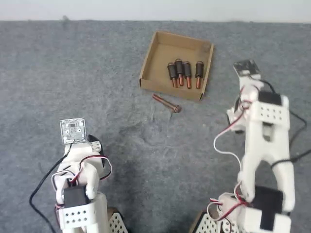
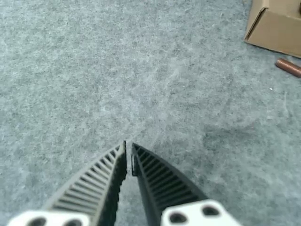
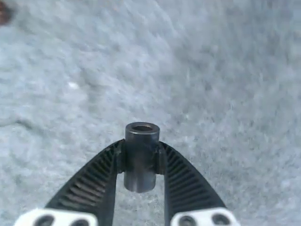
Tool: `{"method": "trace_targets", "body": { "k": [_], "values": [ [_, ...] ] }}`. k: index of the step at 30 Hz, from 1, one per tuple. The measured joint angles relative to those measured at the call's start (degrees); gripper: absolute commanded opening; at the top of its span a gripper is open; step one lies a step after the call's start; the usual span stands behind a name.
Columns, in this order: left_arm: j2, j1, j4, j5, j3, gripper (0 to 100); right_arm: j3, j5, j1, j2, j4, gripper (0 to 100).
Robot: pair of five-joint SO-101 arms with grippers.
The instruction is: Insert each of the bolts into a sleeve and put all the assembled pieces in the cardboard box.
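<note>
The cardboard box stands at the back centre and holds several bolts fitted in black sleeves, side by side. One bare copper bolt lies on the grey carpet just in front of the box; its tip and a box corner also appear in the left wrist view. My right gripper is shut on a black sleeve, held upright above the carpet with its bore facing the camera. The right arm is to the right of the box. My left gripper is shut and empty, low over the carpet at the front left.
Grey carpet covers the table. The left arm stands at the front left and the right arm's base at the front right, with loose wires around both. Open carpet lies between the arms and the box.
</note>
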Motion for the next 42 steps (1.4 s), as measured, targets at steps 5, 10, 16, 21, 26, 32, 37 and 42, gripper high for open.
{"method": "trace_targets", "body": {
  "k": [5, 10, 16, 21, 26, 32, 37, 42],
  "values": [
    [0.0, -1.1, -2.8, 0.0, 0.0, 1, 14.2, -0.4, 3.0, -6.9, -7.6, 0.9],
    [0.0, -1.1, -2.9, -0.5, 0.0, 1, 28.7, -3.0, 7.4, -12.7, -18.1, 0.9],
    [0.0, -1.5, -2.3, -3.6, 0.0, 1, 38.1, -4.7, 14.0, -17.8, -26.1, 0.9],
    [0.0, -2.0, 0.4, -3.9, -0.6, 1, 40.6, -4.7, 15.0, -19.8, -26.5, 0.9],
    [0.0, -2.6, 2.2, -4.2, -2.7, 1, 40.8, -4.0, 15.0, -19.9, -26.9, 0.9],
    [4.2, -2.5, 2.5, -6.2, -12.6, 1, 40.8, -3.8, 15.0, -19.9, -26.9, 0.9],
    [20.5, -2.5, 2.5, -6.2, -26.9, 1, 41.2, -3.8, 15.0, -19.9, -27.2, 0.9],
    [40.2, -2.5, 2.5, -6.5, -39.7, 1, 41.9, -3.8, 15.0, -19.9, -28.5, 0.9]
  ]
}}
